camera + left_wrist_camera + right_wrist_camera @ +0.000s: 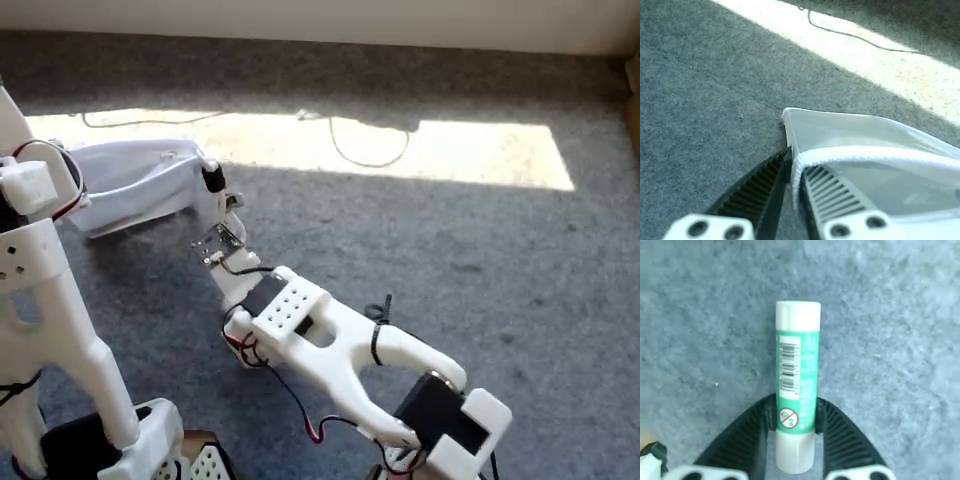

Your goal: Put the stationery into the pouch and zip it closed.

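Carpet (480, 280), grey and lit by a pale band of sunlight (450, 150) across its far side, is serving as the work surface. On the left, the left arm (50, 330) is standing tall. The right arm (340, 345) is stretching from the near right toward the far left.

Its target, the white mesh pouch (130, 185), is held up off the carpet at the far left. The left gripper (792, 160) is pinching the pouch's bound rim between closed fingers, apparently to steady the pouch and keep its mouth lifted so that something can slide in.

Well nearer than the pouch and to its right, low over the carpet, the right gripper (795, 407) is clamping a green and white glue stick (798, 375) near one end. Most of the stick is projecting forward past the fingertips, a hold that looks suited to feeding it in end-first. The stick is not yet inside the pouch, so the zipping is still waiting.
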